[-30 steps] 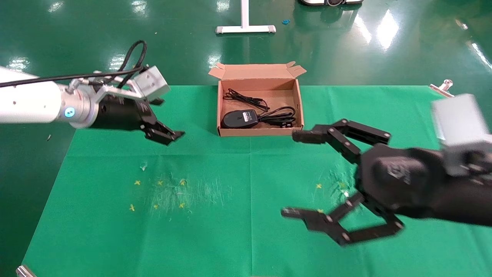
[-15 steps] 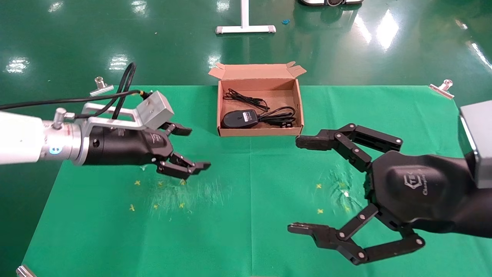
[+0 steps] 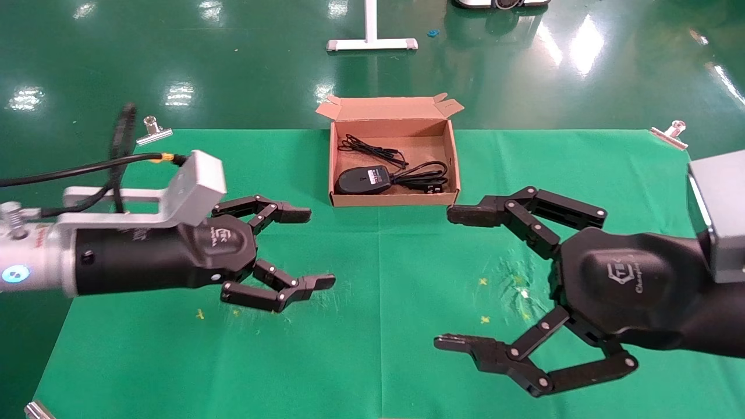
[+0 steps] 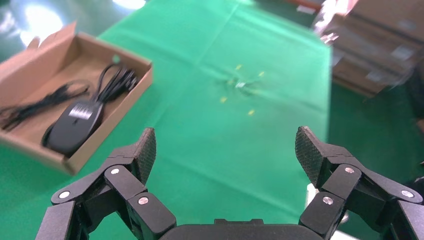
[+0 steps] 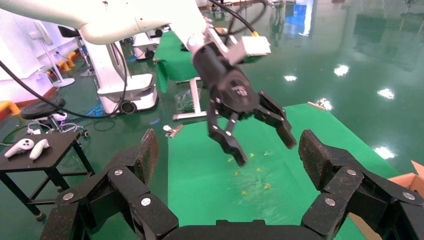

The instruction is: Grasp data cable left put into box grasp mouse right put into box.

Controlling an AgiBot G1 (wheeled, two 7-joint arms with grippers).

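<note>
The brown cardboard box (image 3: 390, 199) stands open at the table's far middle, its flap lid (image 3: 390, 107) folded back. Inside lie the black mouse (image 3: 364, 179), label up, its thin wire, and the thicker data cable (image 3: 424, 173) bundled beside it. My left gripper (image 3: 311, 248) is open and empty, hovering left of and nearer than the box. My right gripper (image 3: 454, 278) is open and empty, right of and nearer than the box. The left wrist view shows the box (image 4: 112, 117), the mouse (image 4: 75, 125) and the cable (image 4: 117, 80) beyond the open left gripper (image 4: 225, 150).
The green cloth (image 3: 378, 326) has small yellow marks left and right of centre. Metal clips (image 3: 152, 132) hold its far corners. A white stand base (image 3: 371, 43) is on the floor behind. The right wrist view shows the left gripper (image 5: 265, 150) opposite my right gripper (image 5: 227, 150).
My left arm has swung from the table's far left toward me and the centre, its gripper open throughout. My right gripper has drawn back slightly and stays open.
</note>
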